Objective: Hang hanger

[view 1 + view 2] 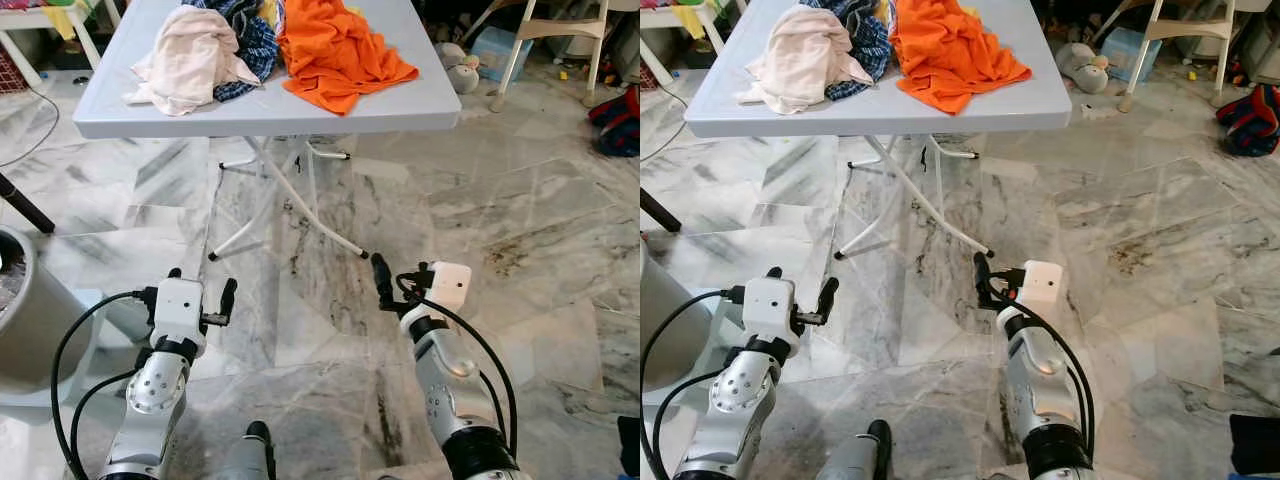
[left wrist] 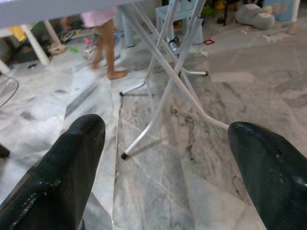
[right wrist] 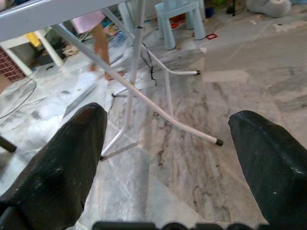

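Observation:
A grey folding table (image 1: 270,115) stands ahead of me, with an orange garment (image 1: 340,50), a cream garment (image 1: 195,55) and a blue plaid one (image 1: 250,35) heaped on it. My left gripper (image 1: 203,285) is open and held low over the marble floor, short of the table's near edge. My right gripper (image 1: 403,278) is at the same height on the other side, also open. Both wrist views look between empty fingers, the left gripper (image 2: 165,167) and the right gripper (image 3: 165,163), at the table's white legs (image 2: 168,91).
A grey round bin (image 1: 25,310) stands close at my left. A person's bare legs (image 2: 108,48) are beyond the table, near a light blue stool (image 3: 180,19). A white chair (image 1: 560,30), a plush toy (image 1: 460,68) and a red-blue bag (image 1: 620,120) lie at the back right.

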Tool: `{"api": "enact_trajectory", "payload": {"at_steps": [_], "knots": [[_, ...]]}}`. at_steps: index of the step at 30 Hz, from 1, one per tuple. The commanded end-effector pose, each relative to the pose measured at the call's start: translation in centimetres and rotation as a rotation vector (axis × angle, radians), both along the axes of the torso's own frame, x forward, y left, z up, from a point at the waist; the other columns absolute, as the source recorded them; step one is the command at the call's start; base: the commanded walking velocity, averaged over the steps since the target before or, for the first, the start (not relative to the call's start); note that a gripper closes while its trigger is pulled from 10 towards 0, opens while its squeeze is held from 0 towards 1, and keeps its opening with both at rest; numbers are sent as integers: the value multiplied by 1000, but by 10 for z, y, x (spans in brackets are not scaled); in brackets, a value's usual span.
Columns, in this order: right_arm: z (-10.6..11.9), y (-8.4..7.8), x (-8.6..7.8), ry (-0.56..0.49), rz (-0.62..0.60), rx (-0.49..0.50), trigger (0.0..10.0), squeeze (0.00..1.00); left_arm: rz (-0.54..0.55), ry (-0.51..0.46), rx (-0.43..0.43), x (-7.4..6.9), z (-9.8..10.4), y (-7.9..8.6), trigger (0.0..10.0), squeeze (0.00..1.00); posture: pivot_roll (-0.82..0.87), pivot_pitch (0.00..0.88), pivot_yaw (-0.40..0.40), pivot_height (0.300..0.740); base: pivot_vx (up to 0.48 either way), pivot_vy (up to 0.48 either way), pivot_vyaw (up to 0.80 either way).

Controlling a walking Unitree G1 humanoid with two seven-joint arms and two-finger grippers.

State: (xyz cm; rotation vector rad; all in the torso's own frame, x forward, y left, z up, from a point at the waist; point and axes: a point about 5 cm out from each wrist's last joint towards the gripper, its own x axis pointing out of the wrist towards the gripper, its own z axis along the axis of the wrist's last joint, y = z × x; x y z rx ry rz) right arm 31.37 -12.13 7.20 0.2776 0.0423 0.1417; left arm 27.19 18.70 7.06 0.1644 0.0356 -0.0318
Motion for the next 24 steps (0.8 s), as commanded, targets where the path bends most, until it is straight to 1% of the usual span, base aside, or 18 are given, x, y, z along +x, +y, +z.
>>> {"api": "enact_trajectory", "payload": {"at_steps": [1,4,5,9,17,24], "knots": [[-1,3,1,13,22,0,10000,0,32,13,-15,-5,-3,4,10000,0,258,226,-80,740,0,0,0],[0,5,2,13,48,-24,10000,0,49,18,-18,-8,-5,6,10000,0,261,228,-89,740,0,0,0],[0,7,2,5,67,-46,10000,0,65,26,-21,-11,-7,8,10000,0,265,231,-99,740,0,304,563],[1,8,3,5,86,-42,10000,0,92,29,-34,-14,-8,9,10000,0,272,240,-117,740,0,470,720],[1,9,4,7,88,-36,10000,0,97,29,-32,-15,-8,8,10000,0,269,240,-117,740,0,472,0],[4,8,5,-1,72,-24,10000,0,91,34,-21,-11,-7,9,10000,0,256,238,-104,740,0,476,0]]}}
